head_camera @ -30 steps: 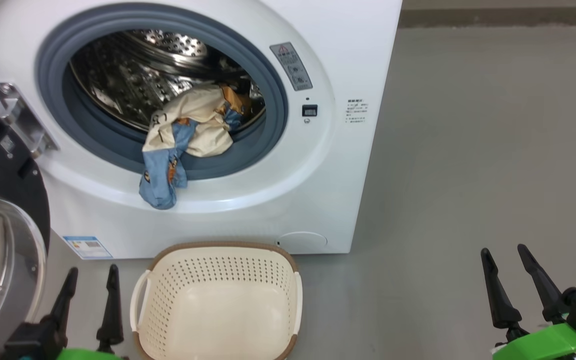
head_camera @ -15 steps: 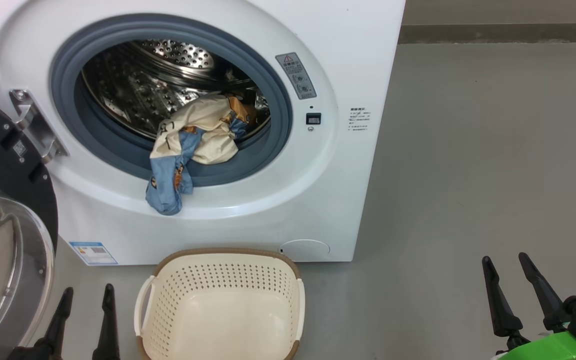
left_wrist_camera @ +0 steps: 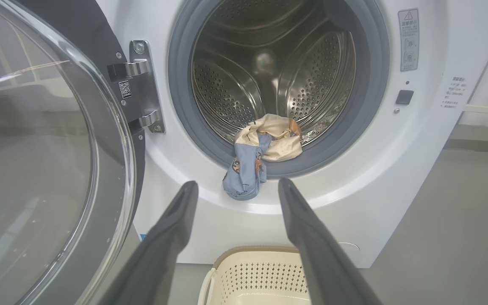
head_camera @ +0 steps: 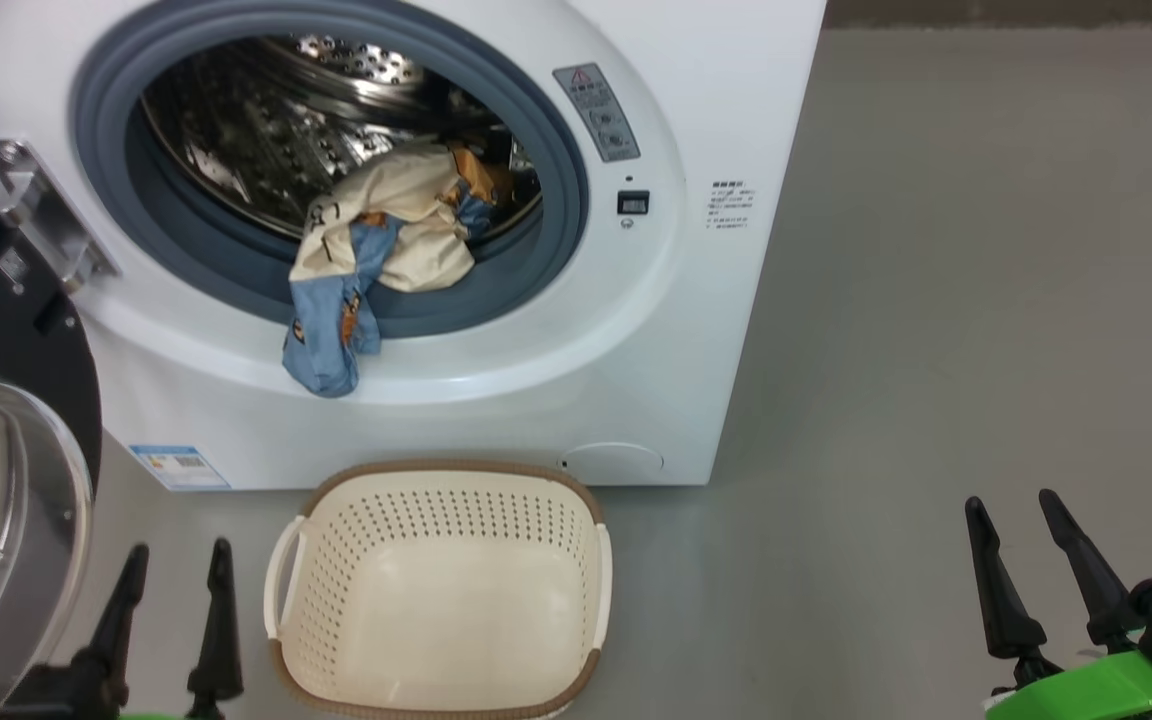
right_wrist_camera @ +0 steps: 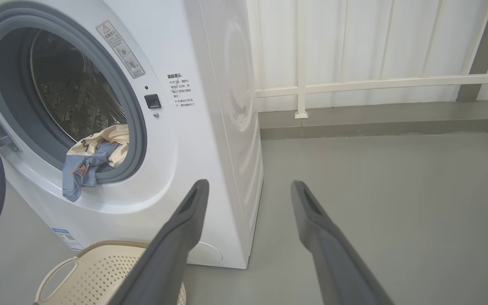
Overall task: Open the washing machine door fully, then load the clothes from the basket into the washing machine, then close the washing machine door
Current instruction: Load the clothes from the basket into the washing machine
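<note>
The clothes [head_camera: 376,250] drape over the washing machine [head_camera: 726,110] gasket [head_camera: 566,215] (blue piece dangling), well apart from the left gripper [head_camera: 181,546] and right gripper [head_camera: 1011,497], whose fingers are spread and empty.

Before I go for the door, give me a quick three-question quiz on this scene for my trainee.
1. True or false: the basket is empty.
2. The blue garment among the clothes: A) lies wholly inside the drum; B) hangs out over the grey gasket onto the washing machine front; C) lies on the floor.
3. How do the left gripper and right gripper stand, and what do they hold?
Key: 1 true. 2 B. 3 both open, holding nothing.
</note>
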`<state>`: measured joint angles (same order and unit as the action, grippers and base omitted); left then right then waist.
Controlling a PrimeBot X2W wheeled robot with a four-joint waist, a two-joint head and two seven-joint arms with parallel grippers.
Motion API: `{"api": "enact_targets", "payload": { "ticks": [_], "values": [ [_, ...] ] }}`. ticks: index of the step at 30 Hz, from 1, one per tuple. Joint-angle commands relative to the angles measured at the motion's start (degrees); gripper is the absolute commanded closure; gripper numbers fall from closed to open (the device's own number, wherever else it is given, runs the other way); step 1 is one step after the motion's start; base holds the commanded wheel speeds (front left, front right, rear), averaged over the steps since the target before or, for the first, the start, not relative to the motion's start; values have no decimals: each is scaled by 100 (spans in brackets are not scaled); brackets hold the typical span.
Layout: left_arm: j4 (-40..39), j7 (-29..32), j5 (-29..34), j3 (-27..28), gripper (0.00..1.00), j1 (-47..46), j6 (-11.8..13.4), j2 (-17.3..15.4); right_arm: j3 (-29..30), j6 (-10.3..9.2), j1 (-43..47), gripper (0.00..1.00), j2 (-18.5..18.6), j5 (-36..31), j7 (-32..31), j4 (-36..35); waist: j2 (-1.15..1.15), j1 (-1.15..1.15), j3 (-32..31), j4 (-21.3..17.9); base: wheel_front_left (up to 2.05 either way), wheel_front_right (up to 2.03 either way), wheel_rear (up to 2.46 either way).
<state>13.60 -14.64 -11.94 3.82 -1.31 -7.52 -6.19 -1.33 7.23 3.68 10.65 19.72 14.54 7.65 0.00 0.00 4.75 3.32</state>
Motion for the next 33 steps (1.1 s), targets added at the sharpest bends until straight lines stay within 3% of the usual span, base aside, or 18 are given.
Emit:
{"api": "enact_targets", "payload": {
  "ticks": [1, 16, 33],
  "values": [
    [-71, -36, -1, 173, 0, -325, 3, -74, -90, 25, -214, 0, 115, -16, 46, -156, 0, 0, 189, -3, 0, 0, 0],
    [1127, -36, -440, 49, 0, -2273, 3, -391, -269, 25, -1100, 0, 90, -33, 46, -239, 0, 0, 1584, -239, 0, 0, 0],
    [2807, -36, -681, -231, 0, -4114, 3, -941, -346, 25, -1799, 0, 3, -61, 46, -308, 0, 0, 2592, -609, 0, 0, 0]
  ]
}}
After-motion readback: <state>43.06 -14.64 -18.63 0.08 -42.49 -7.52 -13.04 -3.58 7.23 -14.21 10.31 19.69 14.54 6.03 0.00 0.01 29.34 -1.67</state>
